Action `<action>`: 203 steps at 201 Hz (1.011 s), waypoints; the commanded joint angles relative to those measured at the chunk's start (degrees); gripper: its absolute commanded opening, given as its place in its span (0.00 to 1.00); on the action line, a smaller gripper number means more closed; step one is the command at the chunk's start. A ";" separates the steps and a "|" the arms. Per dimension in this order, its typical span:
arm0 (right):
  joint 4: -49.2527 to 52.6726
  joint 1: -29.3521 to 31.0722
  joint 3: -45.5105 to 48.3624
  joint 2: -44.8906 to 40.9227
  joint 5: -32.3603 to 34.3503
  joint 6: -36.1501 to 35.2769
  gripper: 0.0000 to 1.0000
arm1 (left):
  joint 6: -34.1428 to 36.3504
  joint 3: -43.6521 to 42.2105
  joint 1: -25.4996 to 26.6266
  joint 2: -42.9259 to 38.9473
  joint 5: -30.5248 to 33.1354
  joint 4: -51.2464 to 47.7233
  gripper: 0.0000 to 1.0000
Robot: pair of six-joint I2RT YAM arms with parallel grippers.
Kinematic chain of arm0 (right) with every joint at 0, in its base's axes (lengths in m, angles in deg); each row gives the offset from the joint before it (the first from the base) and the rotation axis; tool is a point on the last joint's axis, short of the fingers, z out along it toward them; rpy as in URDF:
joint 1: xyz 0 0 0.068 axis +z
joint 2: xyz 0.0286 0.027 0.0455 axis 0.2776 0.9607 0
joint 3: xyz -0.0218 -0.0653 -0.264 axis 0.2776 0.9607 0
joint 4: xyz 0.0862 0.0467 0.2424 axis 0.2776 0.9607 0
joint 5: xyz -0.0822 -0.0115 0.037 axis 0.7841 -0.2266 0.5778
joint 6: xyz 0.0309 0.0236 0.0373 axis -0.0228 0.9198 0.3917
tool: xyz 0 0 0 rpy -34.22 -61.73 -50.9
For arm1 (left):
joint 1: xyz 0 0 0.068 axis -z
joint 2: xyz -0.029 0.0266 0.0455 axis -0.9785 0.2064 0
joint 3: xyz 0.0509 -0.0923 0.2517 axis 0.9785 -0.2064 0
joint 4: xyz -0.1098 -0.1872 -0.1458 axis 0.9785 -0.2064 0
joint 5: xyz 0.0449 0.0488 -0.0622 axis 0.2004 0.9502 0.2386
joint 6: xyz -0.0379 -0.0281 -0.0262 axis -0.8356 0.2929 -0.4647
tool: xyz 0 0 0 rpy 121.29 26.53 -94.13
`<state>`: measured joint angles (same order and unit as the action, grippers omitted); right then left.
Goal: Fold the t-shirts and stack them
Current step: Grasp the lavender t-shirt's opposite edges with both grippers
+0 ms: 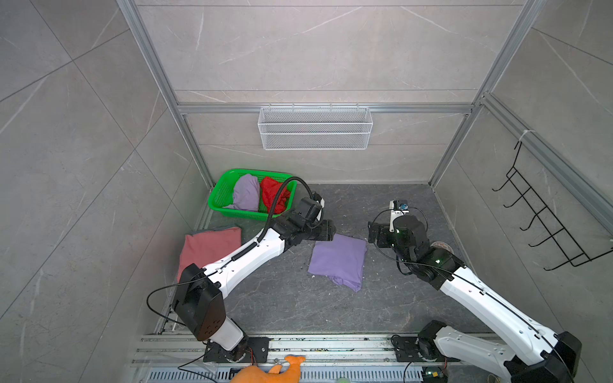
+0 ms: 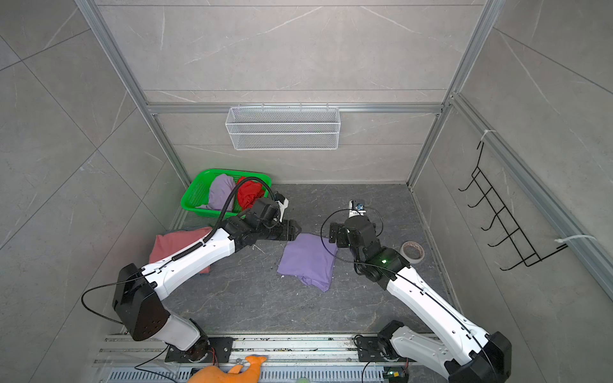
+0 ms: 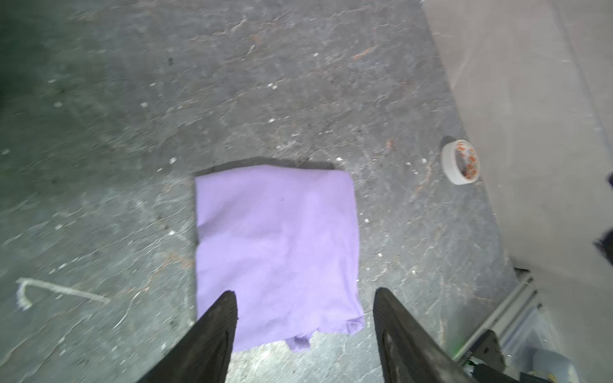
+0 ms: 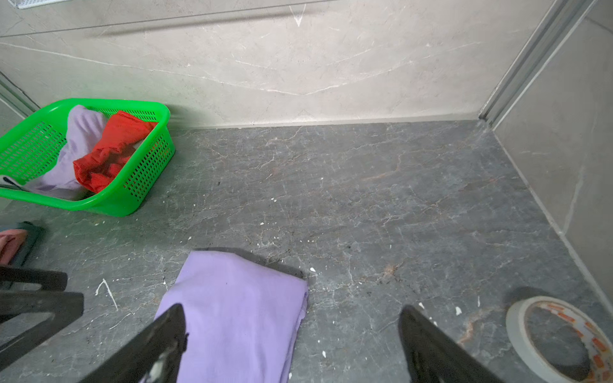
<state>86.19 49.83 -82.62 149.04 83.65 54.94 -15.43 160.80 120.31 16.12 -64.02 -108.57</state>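
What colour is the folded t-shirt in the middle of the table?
Lavender, no print visible. The folded t-shirt shows best in the left wrist view.

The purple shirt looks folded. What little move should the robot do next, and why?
Probably close the open left gripper on an edge of the folded lavender cotton t-shirt, to pull it slightly on the table. The lavender one looks finished, and the right gripper is open and empty as well.
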 commanded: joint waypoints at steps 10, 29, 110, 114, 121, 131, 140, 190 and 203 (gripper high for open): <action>4.78 -0.01 6.42 -0.06 -7.86 9.37 0.99 | -5.15 -9.74 -0.11 -2.70 1.85 -4.14 0.63; 3.20 -0.01 11.00 0.74 -12.52 14.41 0.98 | -8.54 -17.11 0.44 -3.44 2.62 -1.13 0.61; -8.99 0.42 19.65 10.71 -23.74 18.28 0.86 | -16.23 -28.83 0.68 2.43 -0.21 18.96 0.54; -9.24 0.48 19.72 11.34 -23.94 18.35 0.86 | -16.22 -28.80 0.69 2.87 -0.27 19.59 0.54; -9.41 0.53 19.83 12.54 -23.99 18.69 0.86 | -16.50 -28.79 0.76 3.57 -0.51 20.47 0.53; -9.95 0.56 20.07 13.88 -24.30 19.03 0.82 | -16.82 -28.71 0.80 4.45 -0.86 21.56 0.51; -10.26 0.54 20.37 14.84 -24.58 19.56 0.80 | -17.16 -28.79 0.79 5.25 -1.07 22.35 0.46; -14.56 0.78 21.20 18.20 -26.11 19.88 0.53 | -18.08 -29.39 1.02 6.93 -1.14 25.48 0.19; -14.82 0.93 20.85 18.58 -26.19 19.77 0.45 | -18.05 -29.41 1.02 6.74 -1.11 25.67 0.18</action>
<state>73.77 50.34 -61.99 166.53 58.25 74.87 -32.67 131.68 120.96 22.52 -64.59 -84.95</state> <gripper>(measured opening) 0.509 0.188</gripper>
